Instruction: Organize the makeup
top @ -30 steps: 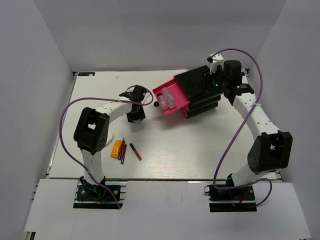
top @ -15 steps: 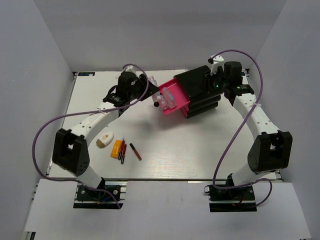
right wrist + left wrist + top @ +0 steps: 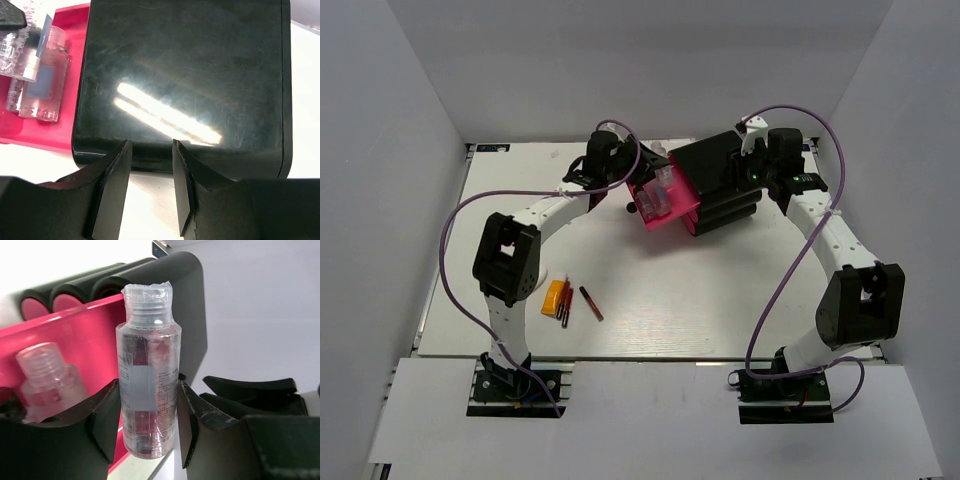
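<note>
A clear little bottle (image 3: 148, 355) with a ribbed cap stands upright between my left fingers, and my left gripper (image 3: 149, 390) is shut on its lower body. In the top view that gripper (image 3: 656, 180) hangs over the pulled-out pink drawer (image 3: 678, 208) of the black box (image 3: 720, 172). Two more clear bottles (image 3: 42, 75) lie in the drawer. An orange tube (image 3: 555, 297), a red pencil (image 3: 566, 303) and a dark pencil (image 3: 591, 303) lie on the table at front left. My right gripper (image 3: 150, 180) is open at the box's back edge, with nothing between its fingers.
The black box has two shut pink drawers (image 3: 47, 302) below the open one, whose knob (image 3: 632, 209) points towards the table's middle. The left arm's elbow (image 3: 505, 258) stands above the table near the orange tube. Grey walls close in the white table (image 3: 720, 300).
My left arm has swung from the table's left middle up and right to the open drawer, bringing the clear bottle with it. The right arm has not moved.
</note>
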Controlling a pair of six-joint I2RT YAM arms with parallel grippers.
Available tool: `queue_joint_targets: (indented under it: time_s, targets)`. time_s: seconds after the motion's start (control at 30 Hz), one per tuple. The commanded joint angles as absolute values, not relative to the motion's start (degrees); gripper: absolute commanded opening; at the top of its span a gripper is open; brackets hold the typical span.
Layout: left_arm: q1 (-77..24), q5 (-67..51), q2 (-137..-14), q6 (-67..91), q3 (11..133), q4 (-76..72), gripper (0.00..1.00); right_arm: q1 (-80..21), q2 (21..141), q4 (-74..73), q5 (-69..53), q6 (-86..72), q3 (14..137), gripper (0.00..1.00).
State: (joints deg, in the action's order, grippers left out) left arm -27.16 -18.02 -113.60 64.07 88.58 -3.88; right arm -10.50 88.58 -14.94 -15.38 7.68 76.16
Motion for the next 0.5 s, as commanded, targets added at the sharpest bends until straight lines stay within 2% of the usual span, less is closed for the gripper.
queue_joint_targets:
  time_s: [0.0,0.1,0.23,0.47]
  targets:
    - [-27.9,-20.0,-112.4,66.5,90.9,-6.0,0.20,-10.1,86.1,-12.9,-15.6,7.5,76.2,0.44]
    - [-27.9,-20.1,-112.2,67.0,90.5,-5.4,0.28,-9.8,86.2,-12.9,-15.8,7.5,76.2,0.44]
    - [-27.9,-20.6,-112.4,67.0,90.8,-4.0,0.52,-10.0,86.6,-12.8,-16.2,7.6,76.6,0.44]
    - [-27.9,-20.8,-113.2,66.9,91.9,-1.9,0.72,-9.8,86.9,-12.9,-16.2,7.6,76.8,0.44]
